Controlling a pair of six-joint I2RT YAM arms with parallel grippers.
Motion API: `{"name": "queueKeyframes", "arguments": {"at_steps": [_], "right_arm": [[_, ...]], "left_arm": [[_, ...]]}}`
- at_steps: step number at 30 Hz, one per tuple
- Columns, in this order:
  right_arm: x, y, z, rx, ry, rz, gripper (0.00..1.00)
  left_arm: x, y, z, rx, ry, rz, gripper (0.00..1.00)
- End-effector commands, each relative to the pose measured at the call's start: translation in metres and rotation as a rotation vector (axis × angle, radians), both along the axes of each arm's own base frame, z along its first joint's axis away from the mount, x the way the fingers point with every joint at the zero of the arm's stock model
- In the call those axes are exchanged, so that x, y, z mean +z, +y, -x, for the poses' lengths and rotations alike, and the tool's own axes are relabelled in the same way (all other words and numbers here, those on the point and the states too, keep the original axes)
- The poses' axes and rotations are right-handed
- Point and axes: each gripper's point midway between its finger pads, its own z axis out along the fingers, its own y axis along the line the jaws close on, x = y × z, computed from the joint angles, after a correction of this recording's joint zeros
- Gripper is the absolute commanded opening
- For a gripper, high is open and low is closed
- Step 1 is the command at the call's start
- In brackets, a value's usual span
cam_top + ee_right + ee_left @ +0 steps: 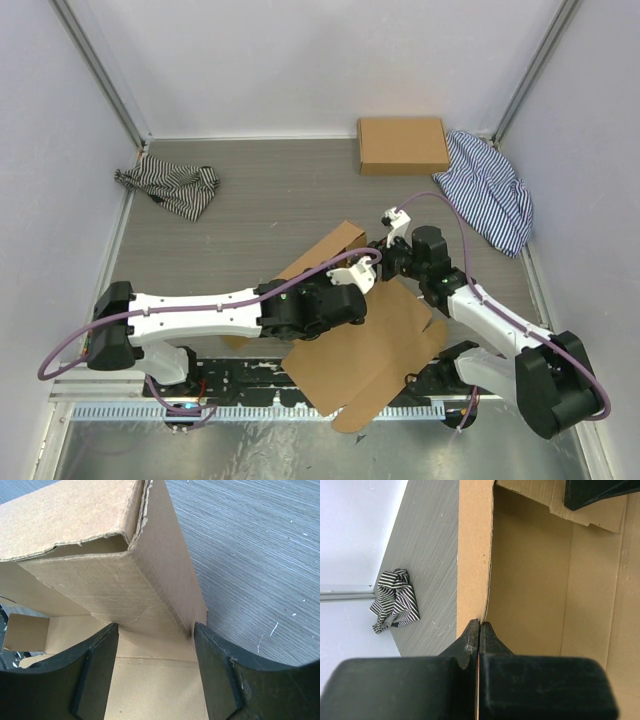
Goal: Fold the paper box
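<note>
the paper box [370, 350], one plain brown corrugated cardboard mailer of die-cut panels, sits at the middle of the near edge of the grey wood-grain table [270, 200], between the two arm bases, one corner overhanging that edge. most of it lies flat and open, creases and a notched flap edge showing; one long wall panel stands up on the side toward the table's far edge. in the right wrist view its raised wall [100, 580] meets a folded-over end flap at a corner, top edge ragged, corrugation showing. surfaces plain brown throughout. left gripper [479, 627] is pinched fully together on the top edge of the standing wall [472, 555], cardboard caught between its black fingers. right gripper [155, 630] stands wide apart, one finger to each side of the raised corner, holding nothing; whether the fingers touch the cardboard i cannot tell. counts: one paper box; one other flat rectangular brown cardboard box [403, 145] at the table's far edge, right of middle; two striped cloths, a crumpled black-and-white striped cloth [170, 187] toward the table's far left corner and a blue-and-white striped cloth [490, 190] along its right edge, just beside the flat box; two arms.
</note>
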Motion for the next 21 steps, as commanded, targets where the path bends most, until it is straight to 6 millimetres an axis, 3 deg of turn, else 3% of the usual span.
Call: {"name": "queueKeyframes", "arguments": {"at_steps": [1, 13, 21], "right_arm": [[0.04, 0.009, -0.02, 0.006, -0.163, -0.044, 0.67], [0.036, 0.017, -0.034, 0.018, -0.174, -0.039, 0.55], [0.036, 0.018, -0.044, 0.008, -0.193, -0.033, 0.4]], "left_arm": [[0.004, -0.002, 0.007, -0.017, 0.035, 0.05, 0.0], [0.002, -0.008, 0.008, -0.041, 0.044, 0.06, 0.0], [-0.016, -0.01, 0.007, -0.036, 0.053, 0.012, 0.0]]}}
